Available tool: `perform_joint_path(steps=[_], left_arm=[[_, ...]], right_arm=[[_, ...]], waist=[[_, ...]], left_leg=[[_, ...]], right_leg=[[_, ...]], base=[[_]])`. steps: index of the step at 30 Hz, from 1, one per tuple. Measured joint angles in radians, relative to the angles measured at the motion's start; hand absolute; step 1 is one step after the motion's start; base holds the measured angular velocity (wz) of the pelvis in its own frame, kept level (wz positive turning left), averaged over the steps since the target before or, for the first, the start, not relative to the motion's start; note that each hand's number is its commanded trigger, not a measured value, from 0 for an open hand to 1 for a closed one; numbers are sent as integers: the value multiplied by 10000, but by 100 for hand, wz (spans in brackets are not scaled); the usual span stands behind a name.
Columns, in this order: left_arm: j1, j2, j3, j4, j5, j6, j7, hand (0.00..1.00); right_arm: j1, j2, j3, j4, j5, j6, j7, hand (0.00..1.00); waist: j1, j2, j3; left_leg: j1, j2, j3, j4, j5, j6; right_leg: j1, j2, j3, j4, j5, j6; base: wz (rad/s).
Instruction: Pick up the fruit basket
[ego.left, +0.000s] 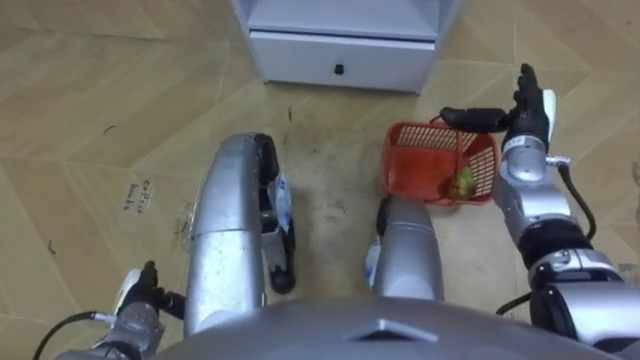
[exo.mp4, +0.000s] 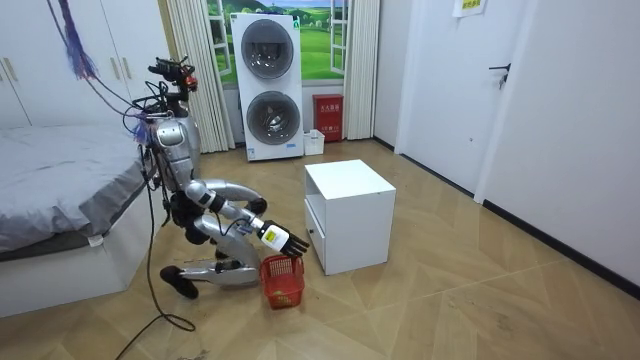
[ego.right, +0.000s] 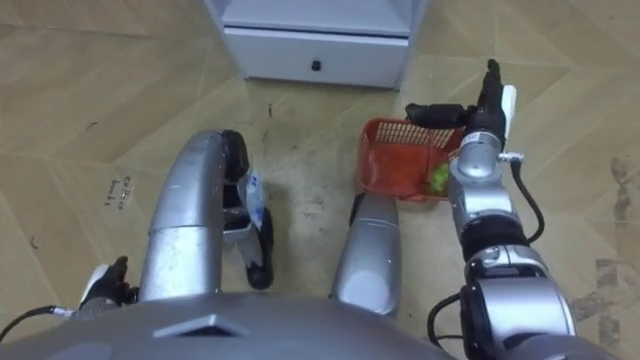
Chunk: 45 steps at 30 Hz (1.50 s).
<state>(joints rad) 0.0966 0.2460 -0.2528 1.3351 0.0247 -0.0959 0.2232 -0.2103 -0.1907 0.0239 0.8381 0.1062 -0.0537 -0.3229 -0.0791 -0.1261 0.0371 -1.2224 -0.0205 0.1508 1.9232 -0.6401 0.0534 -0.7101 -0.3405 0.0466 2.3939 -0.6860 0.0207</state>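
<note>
Right hand (ego.left: 505, 125): held over the far right rim of the fruit basket, with the thumb (ego.left: 470, 118) stretched out across it toward the robot's left and the fingers pointing forward, away from the robot. Nothing is clasped.
Contact: the thumb is seen just above the rim. Whether it touches it cannot be told.
Fruit basket (ego.left: 400, 160): red and mesh-walled, set on the wooden floor (ego.left: 100, 100) just beside the robot's right knee. It is not yet lifted.
Fruit (ego.left: 463, 183): one greenish piece is seen low against the basket's near right wall.
Step in hand: this is judged to be the reach for the grasp, with the lift not yet begun.
How it is done well: the fingers should be hooked over the rim or handle and the thumb brought down opposite. The hold should be fully closed before anything is raised. The basket should then be taken straight up and kept level, so that the fruit is not tipped out.
Risk: a light basket may be skidded away if it is pressed sideways.
Left hand (ego.left: 138, 300): held low at the robot's left beside the leg and idle. It is open.
Cabinet (ego.left: 340, 60): white, with its drawer closed, standing beyond the basket and apart from it.
Stance: in the room view the robot is seen kneeling between the bed (exo.mp4: 60, 190) and the cabinet, bent over the basket.
</note>
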Motion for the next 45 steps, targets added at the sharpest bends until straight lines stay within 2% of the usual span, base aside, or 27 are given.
perform_joint_path(steps=[1, 2, 3, 4, 5, 6, 7, 8, 11, 14, 18, 21, 26, 37, 39, 45], left_arm=[[116, 4, -3, -55, -3, 3, 0, 0], [203, 1, -61, -94, -5, 1, -6, 0], [218, 1, -86, -99, -5, 1, -10, 0], [227, 45, -175, -131, -5, 0, -38, 0], [-46, -280, -271, -191, -115, -16, -171, 0], [-150, -341, -269, -225, -136, -158, -253, 0], [-276, -302, -258, -224, -148, -264, -420, 0], [-276, -214, -266, -200, -147, -271, -437, 0], [-365, -99, -355, -193, -142, -283, -357, 0], [-444, -100, -473, -192, -136, -248, -350, 0], [-380, -109, -477, -201, -138, -122, -351, 0], [-343, -108, -487, -200, -156, -107, -353, 0], [-376, -107, -496, -191, -285, 14, -398, 0], [-385, -108, -659, -219, -545, 64, -412, 0], [-390, -108, -658, -227, -545, 87, -415, 0], [-387, -107, -731, -287, -994, 96, -540, 0]], right_arm=[[1, -21, 20, -24, 1, 0, -25, 0], [15, -50, 32, -79, 30, 0, -29, 0], [39, -73, 38, -138, 70, 0, -39, 0], [191, -143, 75, -389, 160, -1, -44, 0], [-12, -549, 109, -544, 226, -9, -27, 0], [-154, -666, 139, -543, 224, -6, -9, 0], [-249, -713, 202, -532, 212, -8, -9, 0], [-225, -585, 436, -526, 176, -35, 0, 0], [-161, -567, 608, -396, 60, -104, 96, 0], [-162, -617, 606, -127, 54, -102, 112, 0], [-172, -631, 607, 444, -29, -26, 212, 0], [-171, -686, 650, 592, 15, 56, 282, 0], [-207, -713, 1039, 592, 48, 100, 453, 0], [-218, -712, 1133, 634, -11, 137, 572, 0], [-211, -712, 1140, 663, -12, 238, 575, 0], [-214, -705, 1329, 1466, 231, 347, 777, 0]], waist=[[-10, -11, 0], [-35, -19, -3], [-63, -36, -5], [-161, -233, -53], [-50, 337, 157], [-14, 409, 204], [41, 352, 195], [12, 322, 70], [-25, 183, -18], [19, 231, 10], [227, 491, 52], [323, 642, 52], [461, 673, 50], [558, 655, 51], [555, 664, 47], [592, 677, 46]], left_leg=[[-131, -148, -187, 300, 82, -156], [-260, -280, -290, 657, 173, -323], [-327, -356, -305, 869, 200, -374], [-553, -552, -125, 1283, 108, -391], [-994, -455, -61, 1031, -129, -228], [-1208, -424, 216, 665, -119, -165], [-1450, -486, 400, 157, 20, -311], [-1255, -585, 391, 99, 50, -339], [-1081, -592, 407, 85, -135, -174], [-1061, -574, 421, 88, -138, -170], [-1114, -418, 421, 29, -130, -235], [-1259, -393, 425, -77, -5, -479], [-1277, -251, 375, -112, 19, -526], [-1394, -241, 377, -85, 21, -531], [-1420, -240, 377, -89, 23, -536], [-1439, -240, 378, -84, 22, -535]], right_leg=[[126, 54, 16, 163, -36, -54], [408, 103, 32, 336, -174, -24], [623, 126, 44, 429, -276, -37], [1097, 123, 94, 711, -580, 10], [1051, 448, 8, 761, -537, 149], [942, 416, 67, 770, -552, 175], [879, 324, 198, 705, -555, 190], [992, 234, 268, 528, -553, 194], [1084, 88, 217, 239, -574, 253], [1104, 93, 200, 257, -575, 256], [912, 168, 261, 407, -575, 254], [698, 205, 316, 487, -585, 234], [603, 377, 319, 498, -591, 224], [484, 361, 320, 542, -592, 225], [457, 363, 320, 542, -593, 225], [454, 359, 301, 539, -593, 226]], base=[[-17], [0], [21], [27], [23], [0], [-16], [-13], [-4], [0], [-7], [0], [-3], [0], [0], [0]])
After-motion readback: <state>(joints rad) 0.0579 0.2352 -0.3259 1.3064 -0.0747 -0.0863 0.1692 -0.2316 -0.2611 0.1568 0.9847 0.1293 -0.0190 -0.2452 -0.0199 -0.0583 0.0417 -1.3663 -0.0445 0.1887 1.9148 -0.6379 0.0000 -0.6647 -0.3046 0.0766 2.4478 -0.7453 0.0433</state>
